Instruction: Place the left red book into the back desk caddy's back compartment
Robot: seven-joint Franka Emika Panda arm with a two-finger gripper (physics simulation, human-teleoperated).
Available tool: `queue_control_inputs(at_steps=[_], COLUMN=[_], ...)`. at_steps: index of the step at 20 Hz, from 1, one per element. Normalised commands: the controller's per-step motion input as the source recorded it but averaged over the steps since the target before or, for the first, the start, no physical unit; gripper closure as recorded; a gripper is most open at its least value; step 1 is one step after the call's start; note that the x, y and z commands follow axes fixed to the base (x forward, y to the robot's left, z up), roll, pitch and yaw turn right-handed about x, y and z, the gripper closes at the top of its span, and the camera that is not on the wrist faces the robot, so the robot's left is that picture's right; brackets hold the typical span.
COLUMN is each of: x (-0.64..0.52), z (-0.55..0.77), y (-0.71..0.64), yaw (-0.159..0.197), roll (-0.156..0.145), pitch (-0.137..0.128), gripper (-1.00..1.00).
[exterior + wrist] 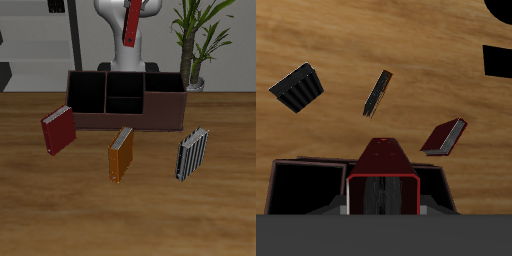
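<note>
My gripper (132, 6) is high above the table, shut on the bright-red book (131, 24), which hangs tilted below it in front of the robot's white body. The dark reddish-brown desk caddy (165, 110) stands below, toward the table's back. Its divided middle has a small black back compartment (126, 84) almost straight under the book. In the wrist view the held red book (383, 170) fills the space between my fingers and covers the caddy's middle; the caddy's large side cell (301, 185) shows beside it.
A darker maroon-red book (58, 130) stands tilted in front of one caddy end. An orange book (121, 153) and a black-and-white striped book (192, 153) stand nearer the front edge. A potted plant (195, 45) stands behind the caddy's other end.
</note>
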Motion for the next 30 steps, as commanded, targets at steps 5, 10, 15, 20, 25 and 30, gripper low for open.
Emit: queue_control_inputs(at_steps=[5,10,15,20,25,30], x=[-0.22,-0.14,-0.07,-0.15,-0.32,-0.3], z=[-0.13,-0.21,-0.12,-0.11,-0.08,-0.03], y=[-0.11,-0.17,-0.13,-0.01,0.15,0.07], yaw=[0.008,0.03,0.016,0.011,0.044,0.05], roll=[-0.006,0.01,-0.009,0.01,0.048,0.021], pitch=[-0.02,0.018,0.01,0.01,-0.008,-0.015], gripper=[1.0,1.0,1.0,1.0,1.0,1.0])
